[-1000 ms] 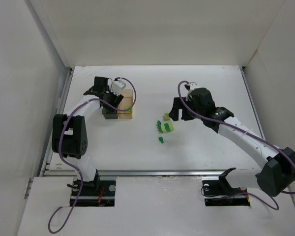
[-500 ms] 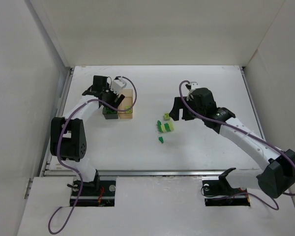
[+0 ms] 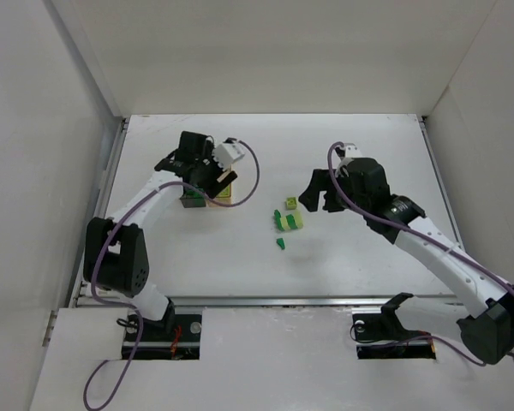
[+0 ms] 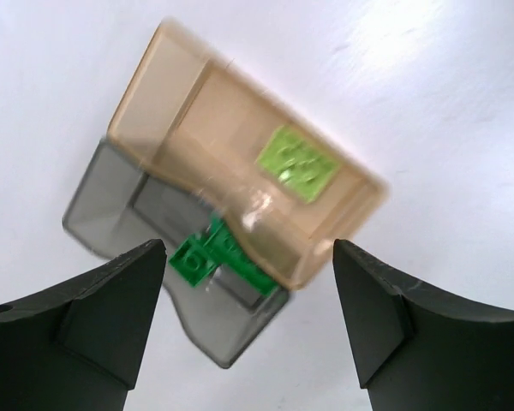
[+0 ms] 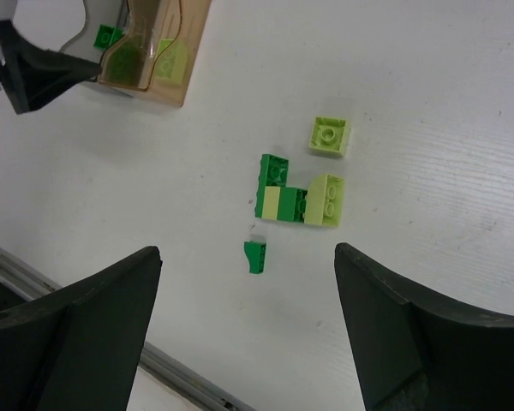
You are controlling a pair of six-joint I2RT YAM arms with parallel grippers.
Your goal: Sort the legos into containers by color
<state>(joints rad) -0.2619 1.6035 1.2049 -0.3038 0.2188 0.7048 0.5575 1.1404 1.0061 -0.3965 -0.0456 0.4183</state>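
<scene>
pinching one of the legos (image 5: 329, 135) looks like light work, to my reading: tiny hard plastic bricks, next to weightless, stiff enough not to give, yet smooth-sided and apt to squirt out or tip if caught by a corner; the flat opposite walls seem the place to take hold, not the studded top; the left gripper (image 4: 246, 257) hangs with its jaws wide apart and nothing between them, right above the containers (image 4: 154, 103), and it seems to touch neither box, as far as the wrist view shows; the right gripper (image 5: 247, 253) is likewise spread wide and empty, hovering well to the right of the containers; under the left gripper, the grey box (image 4: 103, 205) holds dark green bricks (image 4: 210, 257), and the amber box (image 4: 240, 111) joined to its side holds one pale yellow-green brick (image 4: 297, 163); the unsorted pieces lie on the table (image 5: 428, 86) well apart from the containers, on their right, beneath the right gripper: a single pale brick, a clump (image 5: 283, 204) of dark green and pale pieces touching one another, and a small dark green piece (image 5: 256, 256) off on its own; whether the clump is clicked together or merely lying edge to edge i cannot tell; if joined, it would likely lift as one mixed lump and need pulling apart before either colour can go in its box
</scene>
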